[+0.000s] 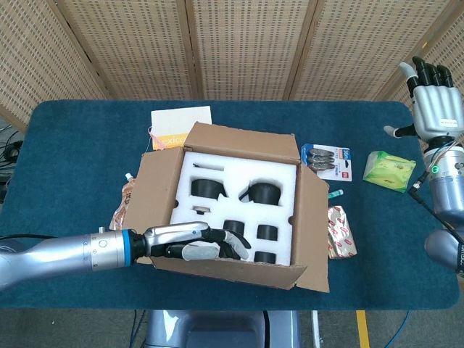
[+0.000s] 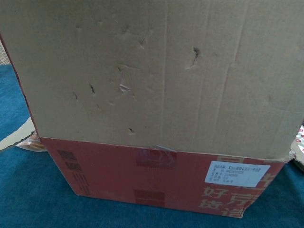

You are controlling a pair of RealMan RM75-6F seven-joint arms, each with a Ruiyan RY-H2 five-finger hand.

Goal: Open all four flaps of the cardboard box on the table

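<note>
Head view shows the cardboard box (image 1: 239,206) mid-bench, my left hand (image 1: 199,243) pushing its near flap open with loosely spread fingers, holding nothing; I judge that flap light, stiff and springy, best pressed at its free edge.

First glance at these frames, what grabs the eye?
The cardboard box at mid-table, open to a white foam insert holding dark round parts. The left hand is pushing open the near flap, which fills most of the chest view. The right hand is raised at the far right, fingers apart and holding nothing.
</note>
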